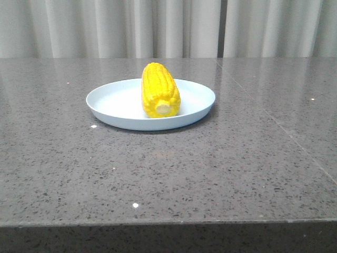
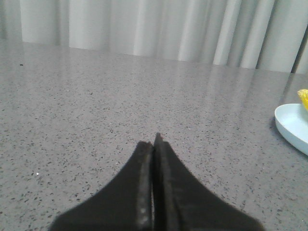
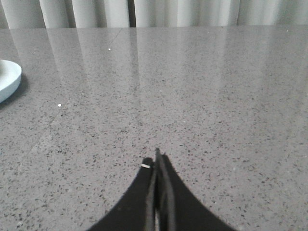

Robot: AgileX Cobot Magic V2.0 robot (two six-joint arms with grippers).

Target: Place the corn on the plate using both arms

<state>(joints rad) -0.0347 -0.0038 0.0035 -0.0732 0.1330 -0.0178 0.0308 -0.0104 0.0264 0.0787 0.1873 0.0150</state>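
Front view showed the corn (image 1: 160, 89) lying on the plate (image 1: 113, 100), its pale stub end toward the camera, near the middle of the grey speckled table (image 1: 210, 168), with a curtain (image 1: 158, 26) behind. Neither arm appeared there. In the wrist views the left gripper (image 2: 155, 139) and the right gripper (image 3: 157, 156) each had their fingers pressed together, holding nothing, well above bare table well apart from the plate.

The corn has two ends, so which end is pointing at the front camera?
The pale cream stub end of the corn faces the camera; the other, rounded yellow end points toward the curtains. The corn lies on the plate.
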